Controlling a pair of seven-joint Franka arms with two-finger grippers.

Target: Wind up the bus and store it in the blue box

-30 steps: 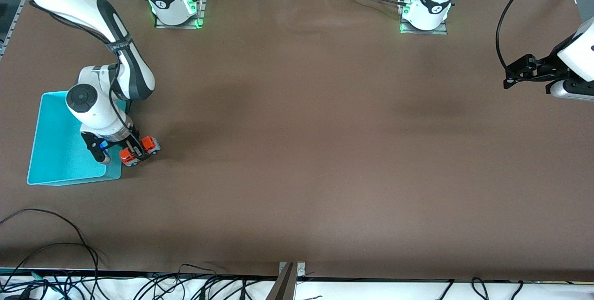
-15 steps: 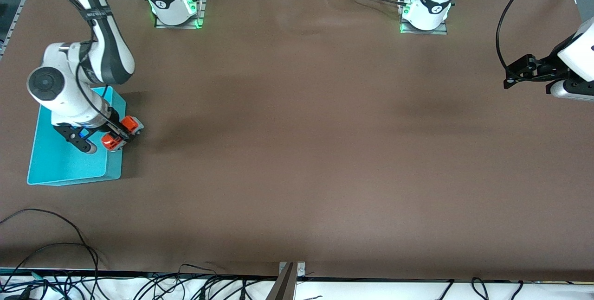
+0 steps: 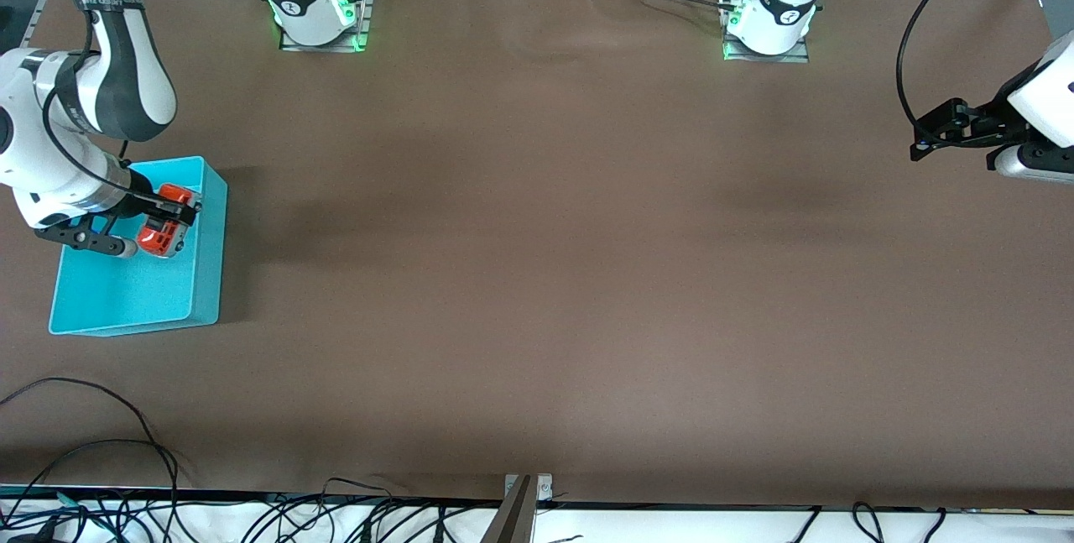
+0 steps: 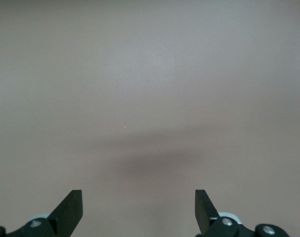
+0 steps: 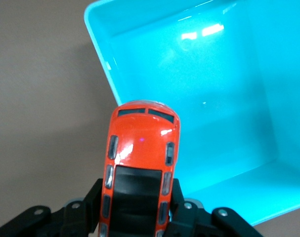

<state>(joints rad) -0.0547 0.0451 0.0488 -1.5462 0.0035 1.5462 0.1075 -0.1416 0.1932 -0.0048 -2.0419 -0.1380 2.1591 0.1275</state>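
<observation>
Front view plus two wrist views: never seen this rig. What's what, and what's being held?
Two Franka arms stand at a brown table. The front view looks down from across the table, with the arm bases along its top. Each wrist view comes from a camera on that arm's wrist. The right gripper is shut on the bus, a small orange-red toy, and holds it over the blue box at the right arm's end of the table. The right wrist view shows the bus's roof above the box's edge. The left gripper is open over bare table; that arm waits.
</observation>
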